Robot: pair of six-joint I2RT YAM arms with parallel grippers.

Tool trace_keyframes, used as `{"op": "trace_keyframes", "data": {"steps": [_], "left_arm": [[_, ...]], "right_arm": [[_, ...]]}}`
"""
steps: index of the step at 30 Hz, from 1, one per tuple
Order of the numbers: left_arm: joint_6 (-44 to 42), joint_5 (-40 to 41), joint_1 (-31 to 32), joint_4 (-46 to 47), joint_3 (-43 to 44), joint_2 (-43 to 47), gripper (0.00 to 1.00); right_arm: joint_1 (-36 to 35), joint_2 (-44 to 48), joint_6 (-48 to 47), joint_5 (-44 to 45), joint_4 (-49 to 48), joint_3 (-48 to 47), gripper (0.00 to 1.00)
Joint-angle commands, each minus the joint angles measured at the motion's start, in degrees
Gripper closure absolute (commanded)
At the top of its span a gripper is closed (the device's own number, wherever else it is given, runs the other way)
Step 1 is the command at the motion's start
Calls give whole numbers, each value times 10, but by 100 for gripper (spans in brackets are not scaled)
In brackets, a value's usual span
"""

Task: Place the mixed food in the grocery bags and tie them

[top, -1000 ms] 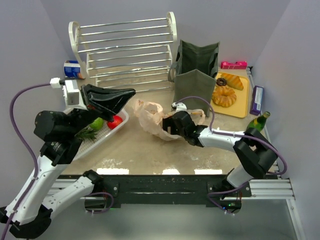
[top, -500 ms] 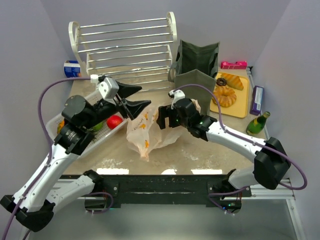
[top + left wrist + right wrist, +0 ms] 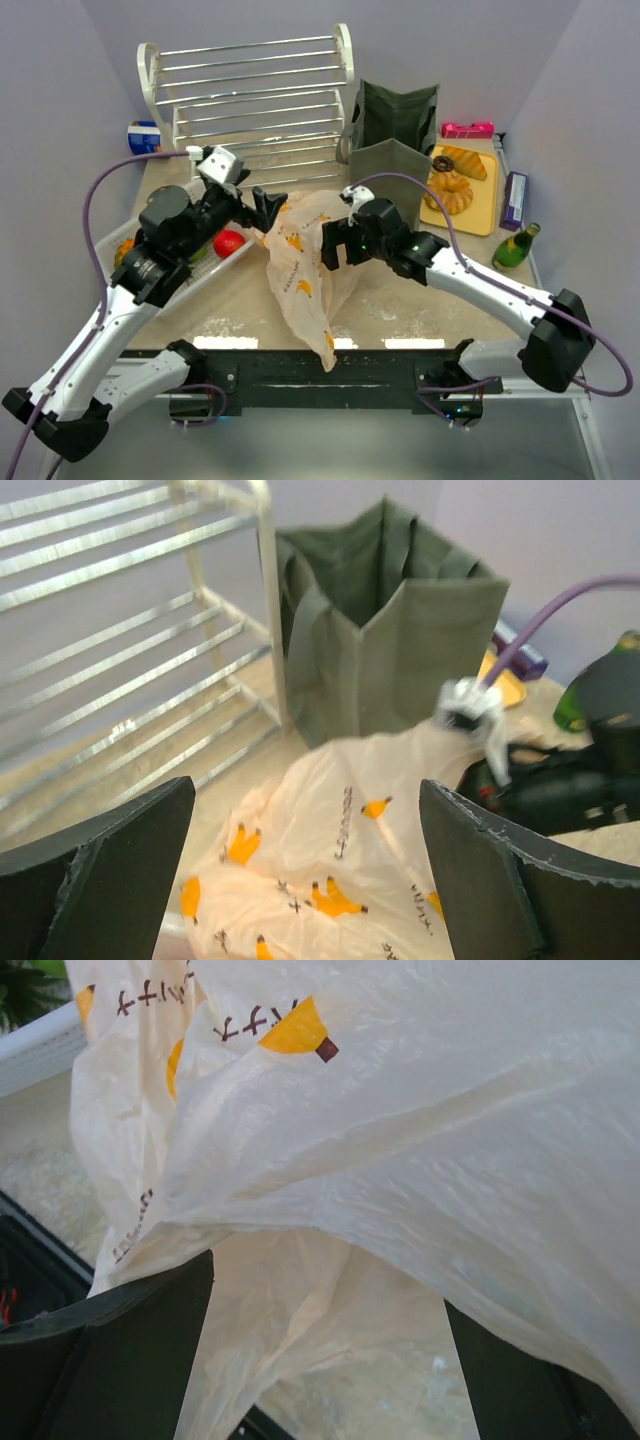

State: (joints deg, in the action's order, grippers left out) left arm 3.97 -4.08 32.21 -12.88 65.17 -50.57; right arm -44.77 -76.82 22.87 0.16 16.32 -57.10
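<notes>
Judged from the layout, no food is bagged yet and neither bag is tied. The peach bag (image 3: 300, 270) hangs over the centre of the table (image 3: 400, 300) between the arms. The olive tote (image 3: 392, 140) stands at the back, just right of centre, its interior mostly hidden. A red fruit (image 3: 229, 243) lies in the white tray (image 3: 215, 268) at left. The left fingers (image 3: 110, 880) and right fingers (image 3: 120, 1360) are spread. What supports the bag cannot be made out.

Peach orange-print bag (image 3: 300, 272) aloft at centre; olive tote (image 3: 390, 168) upright, open, behind.
</notes>
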Motion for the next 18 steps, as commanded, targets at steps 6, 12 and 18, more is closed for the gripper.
{"op": "trace_keyframes", "data": {"steps": [6, 12, 18], "left_arm": [[104, -16, -28, 29, -117, -28, 0], [131, -46, -31, 65, -159, -37, 1], [129, -44, -31, 58, -165, -45, 3]], "right_arm": [[-7, 129, 46, -153, 40, 91, 3], [-56, 152, 99, -217, -35, 196, 7], [-91, 139, 169, -229, -138, 259, 12]]}}
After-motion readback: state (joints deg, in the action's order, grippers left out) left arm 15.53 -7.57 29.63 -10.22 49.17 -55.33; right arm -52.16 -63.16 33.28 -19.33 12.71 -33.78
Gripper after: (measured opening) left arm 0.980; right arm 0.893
